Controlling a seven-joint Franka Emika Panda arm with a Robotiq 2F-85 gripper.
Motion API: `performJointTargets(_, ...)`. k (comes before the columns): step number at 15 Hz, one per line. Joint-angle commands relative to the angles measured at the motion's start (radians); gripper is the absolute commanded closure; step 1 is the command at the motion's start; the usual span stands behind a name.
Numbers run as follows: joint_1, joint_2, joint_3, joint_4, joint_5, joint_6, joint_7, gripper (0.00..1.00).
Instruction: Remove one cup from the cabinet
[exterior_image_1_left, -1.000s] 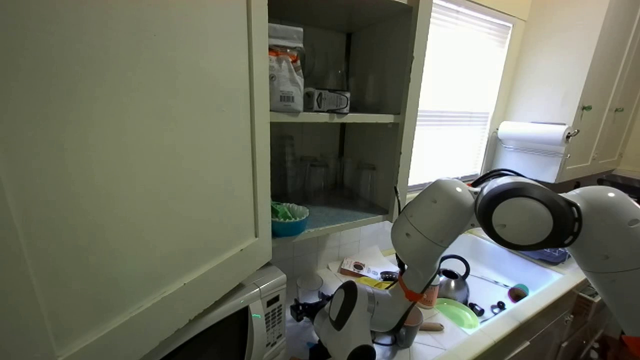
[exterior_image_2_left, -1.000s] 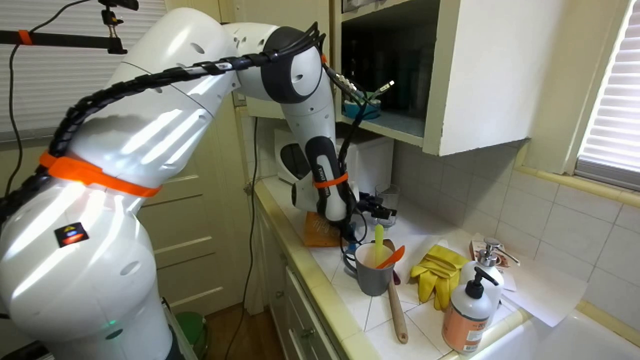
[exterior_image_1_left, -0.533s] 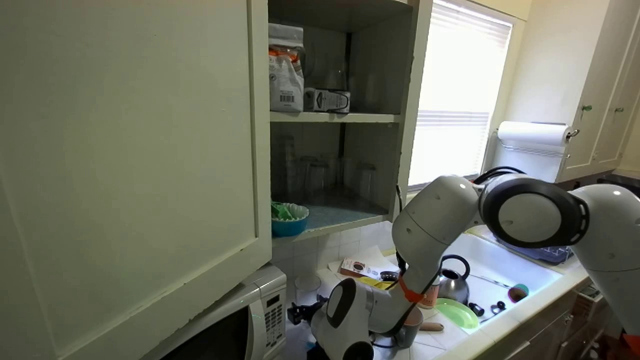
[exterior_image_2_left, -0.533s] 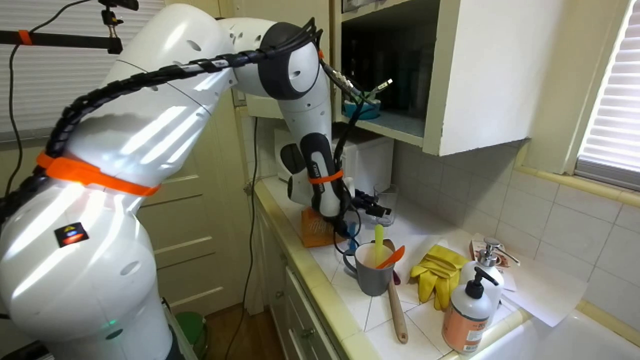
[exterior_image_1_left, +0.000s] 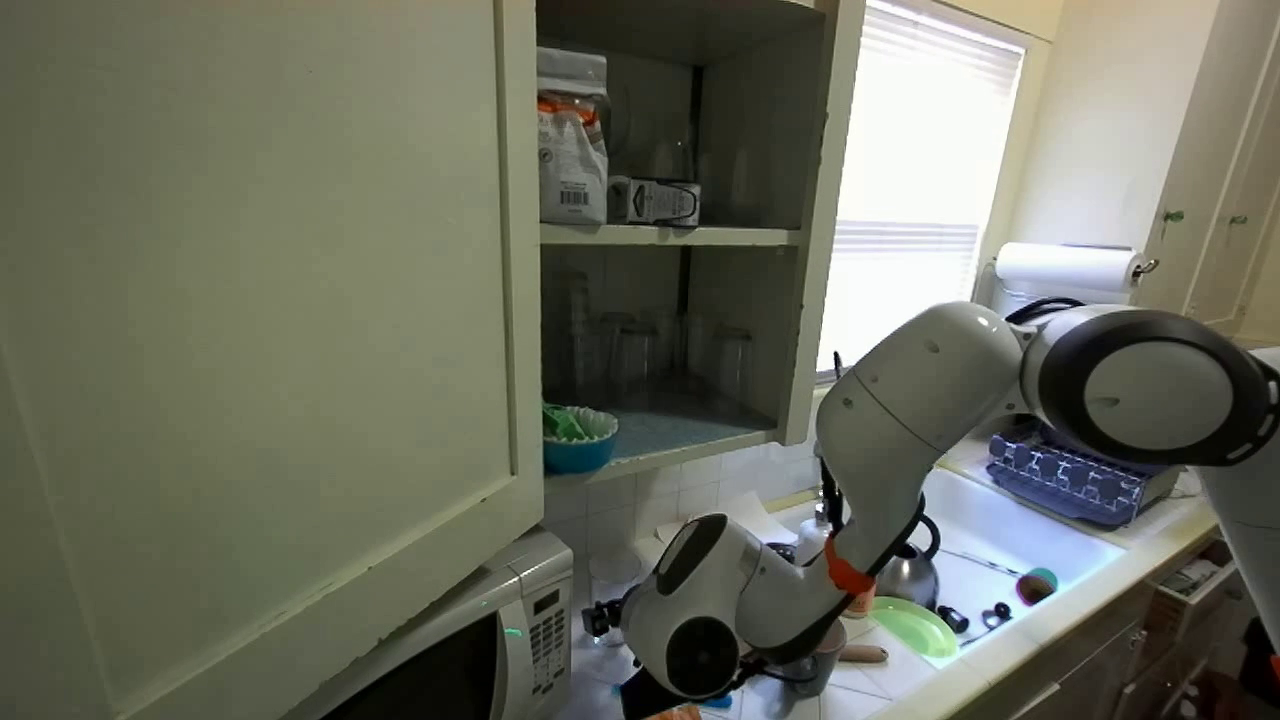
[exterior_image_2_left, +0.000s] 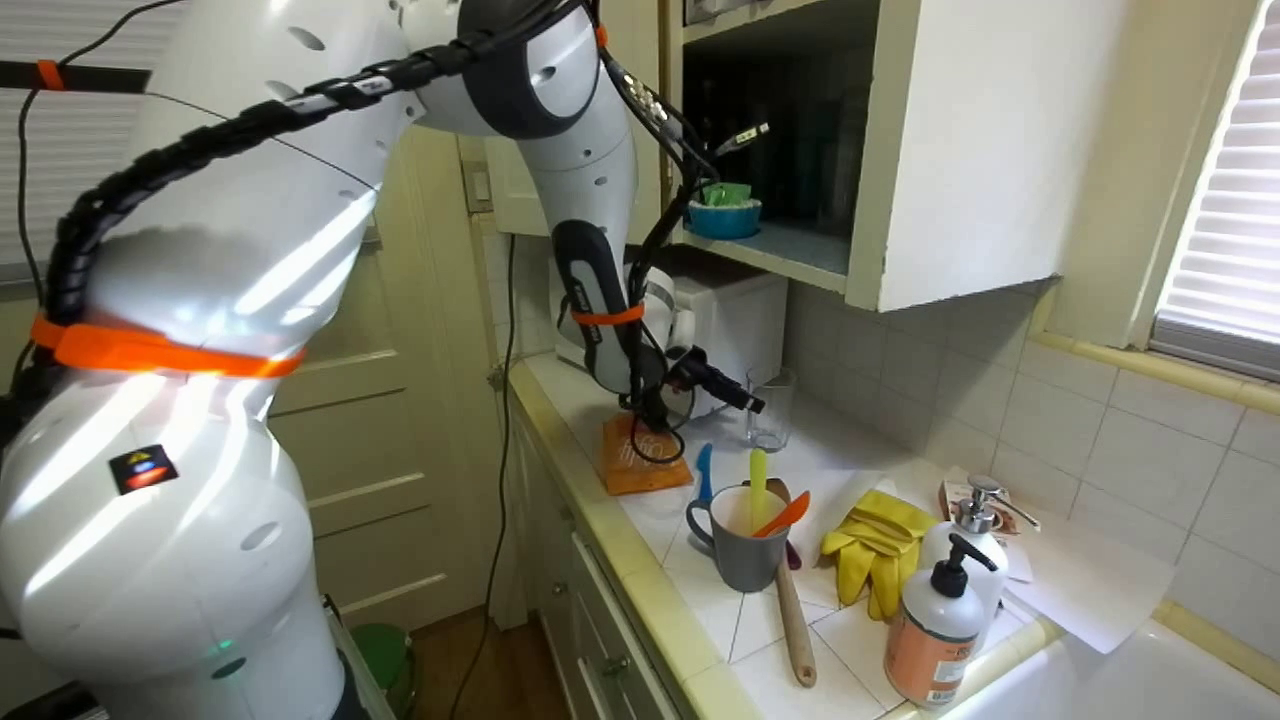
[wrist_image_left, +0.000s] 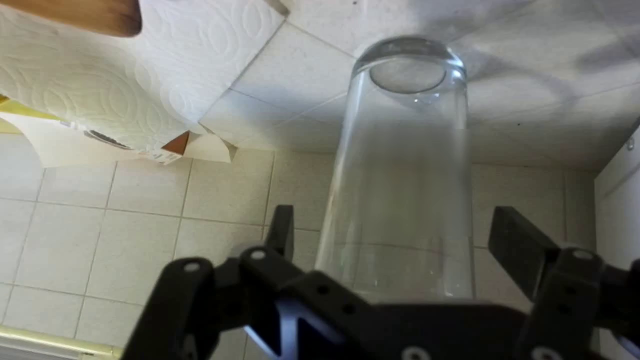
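The cream-white cabinet (exterior_image_2_left: 980, 150) stands with its large door (exterior_image_1_left: 250, 250) open. Several clear glasses (exterior_image_1_left: 637, 360) are on its lower shelf in an exterior view. A clear glass cup (wrist_image_left: 405, 145) stands on the white tiled counter, beside the microwave; it shows in both exterior views (exterior_image_1_left: 612, 575) (exterior_image_2_left: 770, 415). My gripper (wrist_image_left: 392, 220) is open, with its fingers on either side of this cup and a gap showing on both sides in the wrist view, which stands upside down. My gripper is low over the counter in both exterior views (exterior_image_1_left: 603, 617) (exterior_image_2_left: 757, 402).
A white microwave (exterior_image_1_left: 545, 590) stands close to the cup. A blue bowl (exterior_image_2_left: 725, 220) sits at the lower shelf's edge above. A grey mug (exterior_image_2_left: 748, 550) with utensils, an orange packet (exterior_image_2_left: 645, 465), yellow gloves (exterior_image_2_left: 880, 545) and soap bottles (exterior_image_2_left: 940, 630) stand or lie on the counter.
The arm has drawn back and risen, and the wrist has turned. My gripper has moved slightly up and left in an exterior view. The cup stands about where it was.
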Motion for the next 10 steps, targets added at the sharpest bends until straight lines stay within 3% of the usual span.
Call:
performJointTargets(1,-0.032,-0.146,-0.004,-0.125,0.164,0.196,-0.180,0.00)
performJointTargets(7,-0.082,-0.365,-0.070,-0.363,0.465,0.559,-0.595,0.00)
performJointTargets(10,-0.075,-0.423,-0.109,-0.504,0.621,0.644,-0.808,0.00)
